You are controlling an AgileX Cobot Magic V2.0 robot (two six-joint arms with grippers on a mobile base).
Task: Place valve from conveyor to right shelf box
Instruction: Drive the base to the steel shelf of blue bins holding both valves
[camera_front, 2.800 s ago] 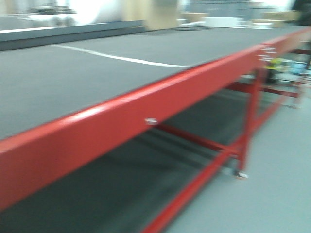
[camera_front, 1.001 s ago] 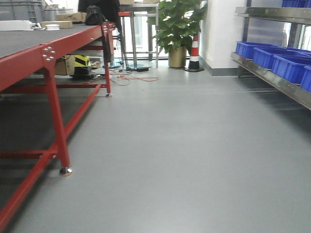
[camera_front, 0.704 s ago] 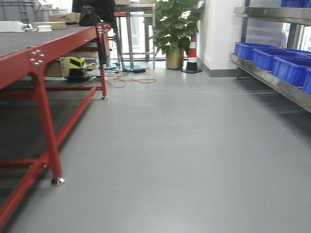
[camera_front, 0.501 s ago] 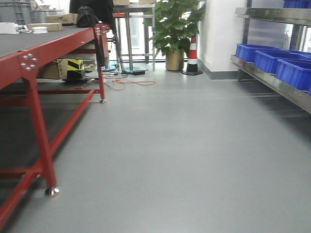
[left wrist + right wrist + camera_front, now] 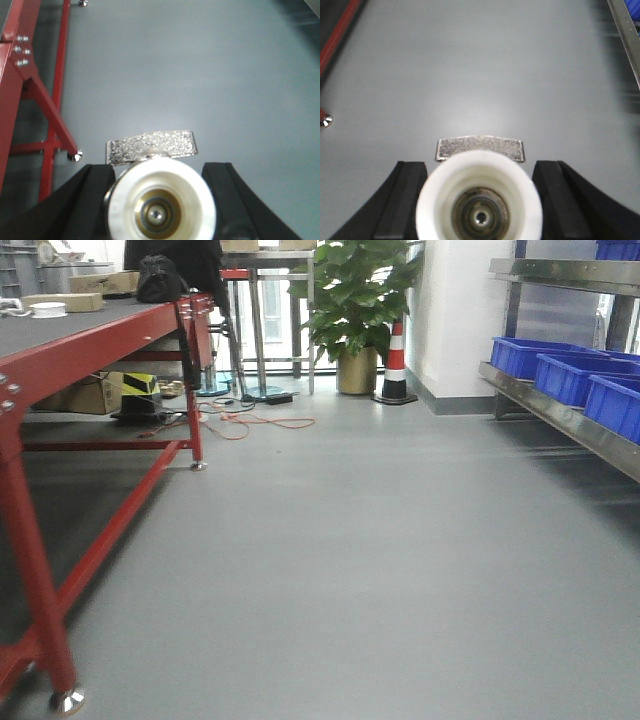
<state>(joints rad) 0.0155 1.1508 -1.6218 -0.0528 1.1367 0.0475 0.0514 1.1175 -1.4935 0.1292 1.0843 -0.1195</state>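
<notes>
Left claw (image 5: 158, 174), right claw (image 5: 479, 169) each clamp a valve (image 5: 161, 192) (image 5: 479, 182) (front view shows blue boxes (image 5: 572, 375)).

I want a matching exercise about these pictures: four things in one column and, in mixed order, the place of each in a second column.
Things: 1 white valve; 2 blue boxes; 3 striped cone; 4 cardboard box.
Places: A under the red table; B on the metal shelf; C between black fingers; D beside the potted plant.
Pairs: 1-C; 2-B; 3-D; 4-A.

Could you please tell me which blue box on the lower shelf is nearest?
The box cut off at the right edge; both others sit farther back.
</notes>
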